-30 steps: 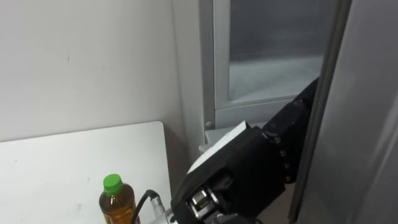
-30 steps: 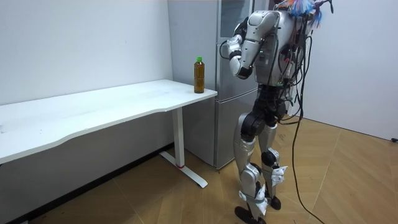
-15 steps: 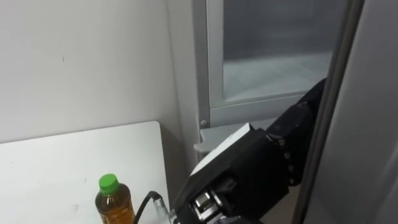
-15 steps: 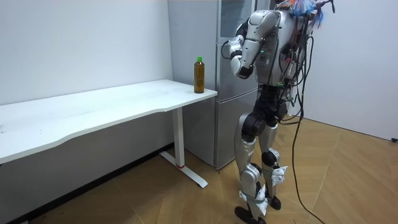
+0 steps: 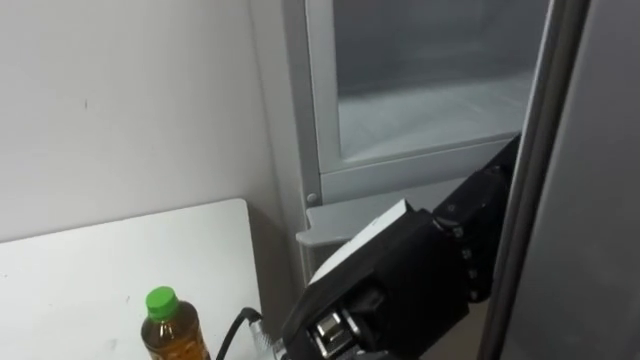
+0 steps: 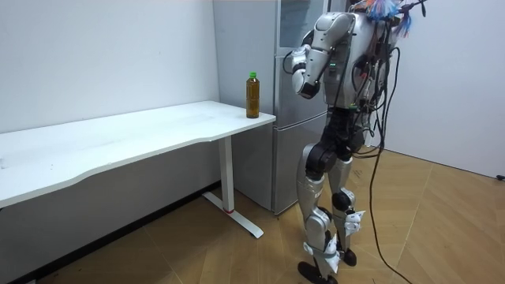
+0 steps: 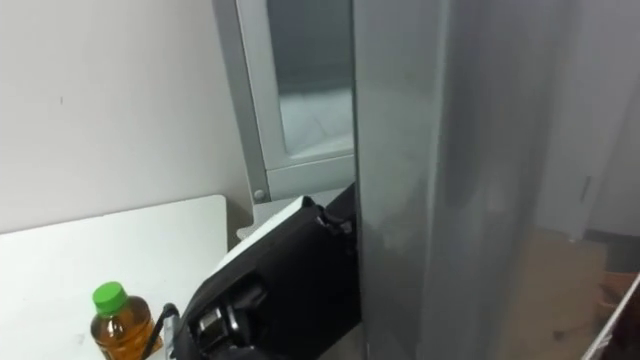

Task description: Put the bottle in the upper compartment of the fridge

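A bottle (image 5: 170, 325) of amber drink with a green cap stands upright at the right corner of the white table (image 5: 80, 270), beside the fridge. The same bottle (image 6: 252, 95) shows in the room view. The upper fridge compartment (image 5: 420, 90) is partly open, with a pale, bare inside. Its grey door (image 5: 590, 180) stands ajar at the right. My left hand (image 5: 478, 215) reaches up to the door's edge, and its fingers are hidden behind that edge. It holds no bottle. I stand facing the fridge with the left arm raised (image 6: 298, 61).
The lower fridge door (image 5: 340, 220) is closed under the open compartment. A white wall runs behind the table. In the room view the long table (image 6: 142, 134) stretches to the room view's left, over wooden floor.
The eye picture has shifted, so the bottle and fridge frame now sit further left and more of the compartment shows. My left hand stays at the door edge. The bottle has not moved.
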Controlling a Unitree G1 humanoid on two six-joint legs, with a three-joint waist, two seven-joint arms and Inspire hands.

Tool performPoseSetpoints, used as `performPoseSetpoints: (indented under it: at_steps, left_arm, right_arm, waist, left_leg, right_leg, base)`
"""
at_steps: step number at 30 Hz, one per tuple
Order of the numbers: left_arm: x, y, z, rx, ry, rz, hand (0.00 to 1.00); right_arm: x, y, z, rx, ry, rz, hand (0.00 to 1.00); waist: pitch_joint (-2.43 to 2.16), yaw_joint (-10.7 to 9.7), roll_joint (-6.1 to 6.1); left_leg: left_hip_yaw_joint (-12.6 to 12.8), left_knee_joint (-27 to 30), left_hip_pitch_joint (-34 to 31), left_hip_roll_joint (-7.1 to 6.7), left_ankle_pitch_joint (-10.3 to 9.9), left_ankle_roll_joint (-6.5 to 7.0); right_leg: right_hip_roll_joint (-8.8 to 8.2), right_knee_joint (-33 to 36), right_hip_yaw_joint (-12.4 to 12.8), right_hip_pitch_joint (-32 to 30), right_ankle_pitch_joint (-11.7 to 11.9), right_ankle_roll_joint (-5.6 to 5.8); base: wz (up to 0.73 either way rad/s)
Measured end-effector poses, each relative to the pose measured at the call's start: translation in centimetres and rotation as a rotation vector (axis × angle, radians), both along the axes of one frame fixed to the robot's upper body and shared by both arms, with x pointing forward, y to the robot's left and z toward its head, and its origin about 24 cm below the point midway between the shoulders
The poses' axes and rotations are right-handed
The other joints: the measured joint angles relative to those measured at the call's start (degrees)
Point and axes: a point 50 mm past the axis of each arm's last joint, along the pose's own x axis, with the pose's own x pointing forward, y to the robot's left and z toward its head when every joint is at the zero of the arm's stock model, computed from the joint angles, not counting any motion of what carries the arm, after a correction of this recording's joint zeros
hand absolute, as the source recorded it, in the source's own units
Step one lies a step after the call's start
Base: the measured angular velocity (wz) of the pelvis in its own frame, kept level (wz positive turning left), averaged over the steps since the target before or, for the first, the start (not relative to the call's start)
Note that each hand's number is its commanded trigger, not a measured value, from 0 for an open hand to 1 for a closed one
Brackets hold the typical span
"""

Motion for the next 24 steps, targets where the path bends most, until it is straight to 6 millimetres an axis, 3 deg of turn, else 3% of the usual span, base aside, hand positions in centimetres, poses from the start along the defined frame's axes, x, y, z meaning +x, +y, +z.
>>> performPoseSetpoints:
  at_steps: [7,13,24]
  left_arm:
    - [-0.19,-0.34,-0.06,-0.002,-0.001,-0.016,0.0]
    - [-0.21,-0.74,-0.27,-0.013,0.005,-0.029,0.0]
    - [-0.12,-1.06,-0.63,-0.025,0.011,-0.037,0.0]
  right_arm:
    - [0.18,-0.13,0.09,-0.004,-0.013,0.01,0.0]
    - [0.44,-0.06,0.17,-0.004,-0.025,0.021,0.0]
    - [0.58,-0.09,0.24,-0.01,-0.038,0.017,0.0]
  waist:
    - [0.22,-0.44,0.69]
    - [0.17,-1.74,1.23]
    - [0.13,-2.2,1.55]
  left_leg:
    - [0.27,-0.25,0.26,-0.02,0.0,0.01]
    - [0.57,-0.69,0.4,0.0,0.04,0.08]
    - [1.73,-0.96,0.14,0.14,0.17,0.3]
  right_leg:
    - [0.03,0.04,0.47,-0.03,0.17,0.08]
    - [0.04,0.05,0.65,-0.02,0.33,0.11]
    - [0.02,0.12,1.03,-0.79,0.89,0.23]
  base:
    - [-0.02]
    - [-0.01]
    - [-0.03]
